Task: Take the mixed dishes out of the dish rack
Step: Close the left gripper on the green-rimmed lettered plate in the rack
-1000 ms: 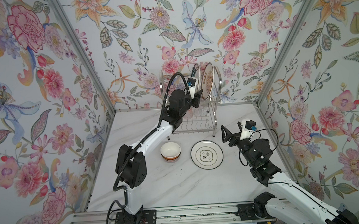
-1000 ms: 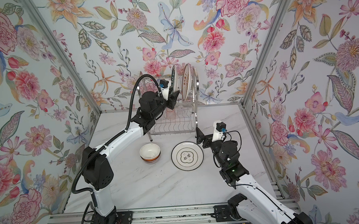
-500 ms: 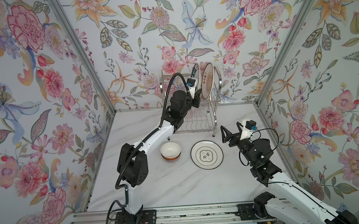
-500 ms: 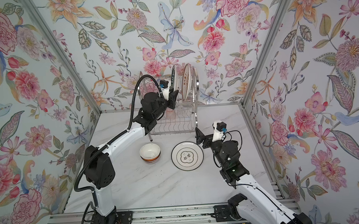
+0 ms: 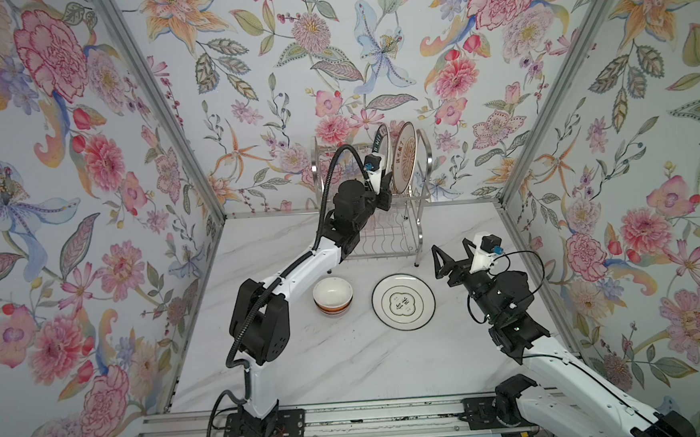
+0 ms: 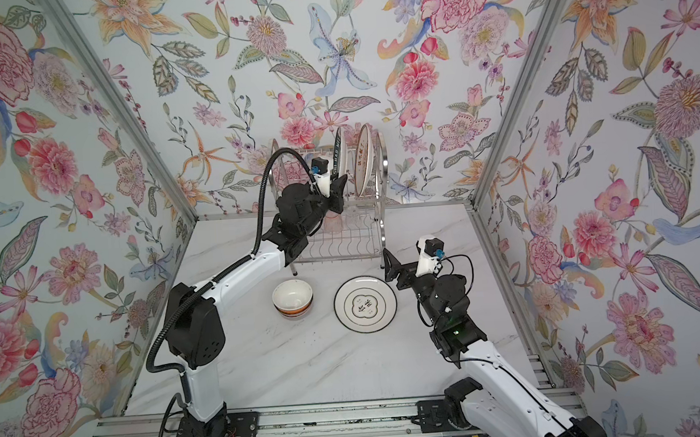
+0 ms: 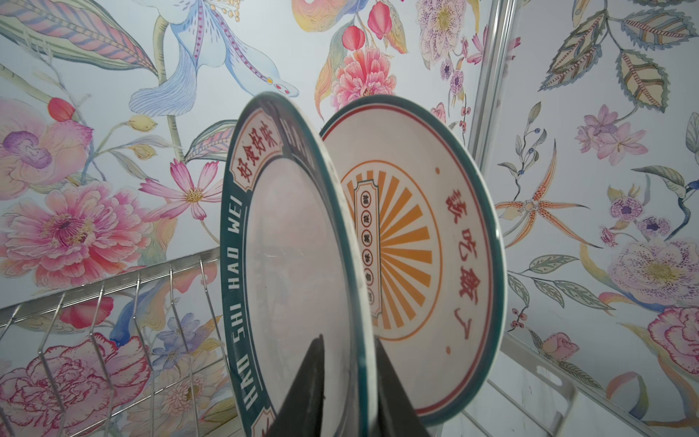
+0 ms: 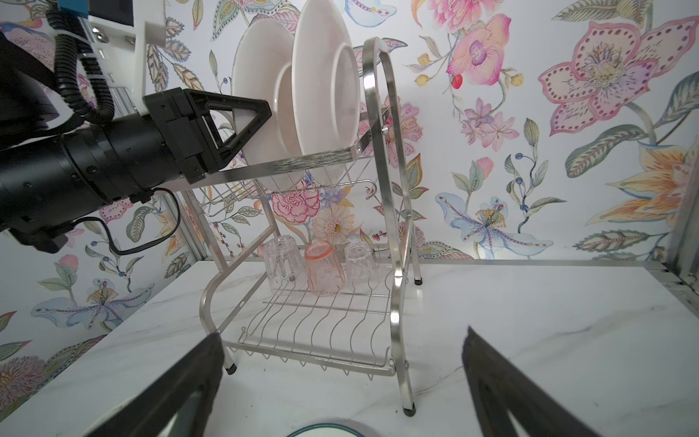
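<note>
The dish rack (image 5: 418, 223) (image 6: 382, 230) stands at the back of the table. On its top tier the teal-lettered plate (image 7: 287, 246) (image 5: 382, 144) and the orange sunburst plate (image 7: 416, 246) (image 5: 405, 158) stand on edge. My left gripper (image 7: 350, 340) (image 5: 383, 194) straddles the lettered plate's lower rim with narrow jaws. One finger lies against the plate's back, the other a little off its face. Two clear glasses (image 8: 283, 265) (image 8: 361, 266) and a pink one (image 8: 325, 272) stand upside down on the lower shelf. My right gripper (image 8: 342, 333) (image 5: 439, 262) hangs open and empty in front of the rack.
An orange-banded bowl (image 5: 333, 297) (image 6: 293, 300) and a white dark-rimmed plate (image 5: 403, 301) (image 6: 365, 304) rest on the marble table (image 5: 349, 365) before the rack. Floral walls with metal posts (image 5: 548, 91) close three sides. A rail (image 5: 352, 419) runs along the front.
The left gripper's jaws have narrowed around the lettered plate's rim. The plate still stands in its slot. The right arm has not moved.
</note>
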Motion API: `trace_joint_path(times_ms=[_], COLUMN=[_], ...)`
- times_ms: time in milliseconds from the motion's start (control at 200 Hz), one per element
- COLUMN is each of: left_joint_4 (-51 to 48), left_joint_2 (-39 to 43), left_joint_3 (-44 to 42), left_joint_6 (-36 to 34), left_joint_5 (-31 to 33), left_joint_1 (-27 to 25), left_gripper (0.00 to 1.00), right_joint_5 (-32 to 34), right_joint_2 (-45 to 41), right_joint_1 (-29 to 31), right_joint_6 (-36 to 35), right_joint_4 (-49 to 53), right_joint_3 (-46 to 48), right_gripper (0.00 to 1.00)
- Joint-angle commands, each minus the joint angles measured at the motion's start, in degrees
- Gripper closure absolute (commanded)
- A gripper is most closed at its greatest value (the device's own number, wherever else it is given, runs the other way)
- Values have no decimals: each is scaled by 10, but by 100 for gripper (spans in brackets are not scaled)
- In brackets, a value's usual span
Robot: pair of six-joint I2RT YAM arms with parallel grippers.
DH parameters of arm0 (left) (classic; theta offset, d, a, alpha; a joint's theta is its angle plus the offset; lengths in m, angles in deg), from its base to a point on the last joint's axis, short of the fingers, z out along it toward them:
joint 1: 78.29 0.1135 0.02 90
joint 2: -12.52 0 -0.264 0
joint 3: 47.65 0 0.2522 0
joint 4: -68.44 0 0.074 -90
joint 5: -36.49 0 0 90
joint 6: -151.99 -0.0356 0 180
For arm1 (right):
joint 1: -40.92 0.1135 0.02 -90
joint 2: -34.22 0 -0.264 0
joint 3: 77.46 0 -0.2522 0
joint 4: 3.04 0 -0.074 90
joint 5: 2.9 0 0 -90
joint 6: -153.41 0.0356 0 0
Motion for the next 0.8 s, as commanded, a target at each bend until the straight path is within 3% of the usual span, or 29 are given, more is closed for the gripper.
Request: trace_joint_path(times_ms=[0,796], left_joint_4=[29,50], left_joint_2=[15,23], left_joint_3=[-15,-17], left_joint_6=[3,-12], left_joint_5=[5,-1], left_joint_1=[-4,-4], left_gripper=[78,90], right_joint_5=[-6,-24], right_joint_2=[0,31], right_joint_1=[-3,-6], right_joint_6=[12,20], right_joint_4=[-6,-10], right_joint_3=[-3,-12], right_gripper=[1,1])
